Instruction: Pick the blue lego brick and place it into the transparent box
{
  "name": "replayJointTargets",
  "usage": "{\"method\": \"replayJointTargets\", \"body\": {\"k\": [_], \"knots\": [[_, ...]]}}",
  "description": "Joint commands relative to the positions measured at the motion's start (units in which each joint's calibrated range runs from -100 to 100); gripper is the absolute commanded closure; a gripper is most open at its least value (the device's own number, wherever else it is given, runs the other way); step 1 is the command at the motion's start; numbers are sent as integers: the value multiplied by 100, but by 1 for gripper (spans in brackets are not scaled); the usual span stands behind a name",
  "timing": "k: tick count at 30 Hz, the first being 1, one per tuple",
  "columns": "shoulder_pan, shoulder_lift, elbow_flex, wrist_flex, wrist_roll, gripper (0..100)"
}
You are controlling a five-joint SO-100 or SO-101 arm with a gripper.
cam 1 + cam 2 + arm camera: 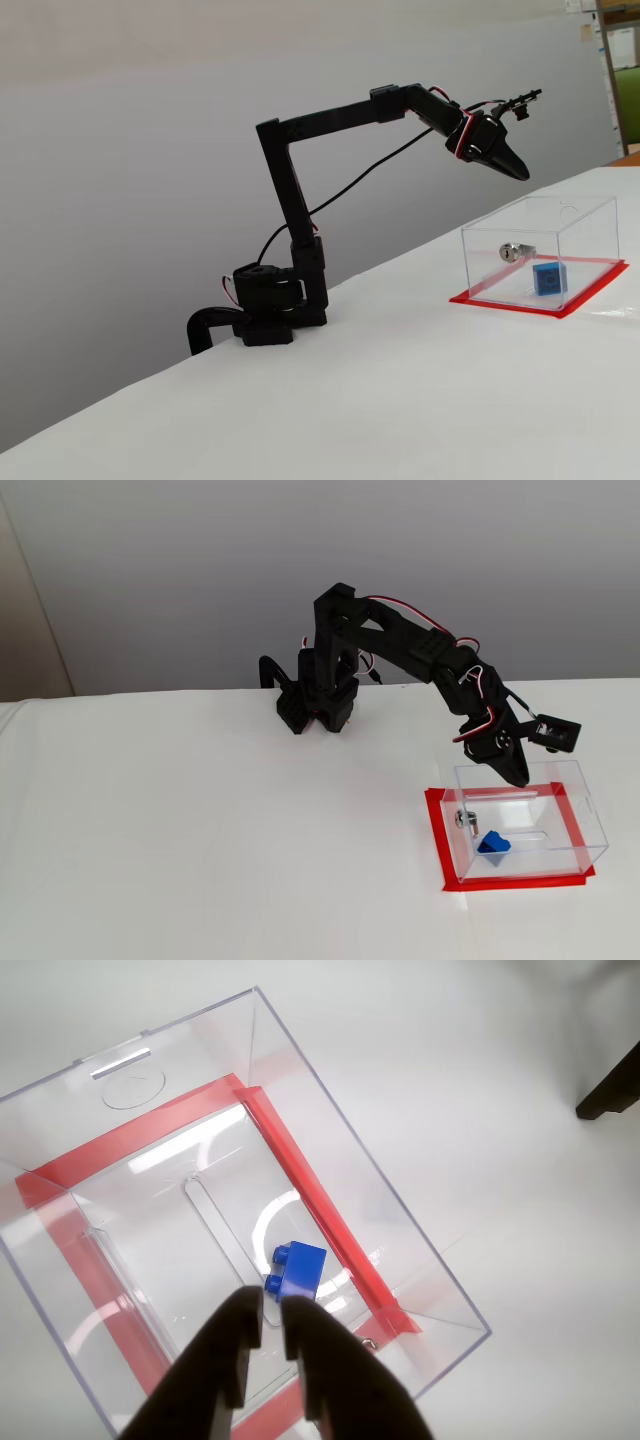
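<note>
Showing only sideways: lock cylinder (512,251)

In a fixed view, the black arm (300,200) rises from its base clamped at the white table's (350,400) edge and reaches right; its gripper (520,172) hangs above the transparent box (540,245), apart from it, fingers seemingly together; the blue lego brick (548,278) lies inside, near the silver lock cylinder (512,251); the box sits on a red base (520,303).

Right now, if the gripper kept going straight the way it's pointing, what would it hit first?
Probably the blue lego brick on the floor of the transparent box. The gripper points down at a slant toward the open top, well above the brick; depth is unclear, so it might meet the floor beside it.
</note>
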Motion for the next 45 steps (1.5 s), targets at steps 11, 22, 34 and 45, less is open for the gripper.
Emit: {"method": "replayJointTargets", "body": {"k": [11, 22, 34, 45], "knots": [[1704, -2294, 1189, -67, -33, 97], [3568, -4423, 2654, -67, -38, 97], [5239, -5815, 3983, -67, -43, 97], [5919, -7241, 5556, -67, -403, 98]]}}
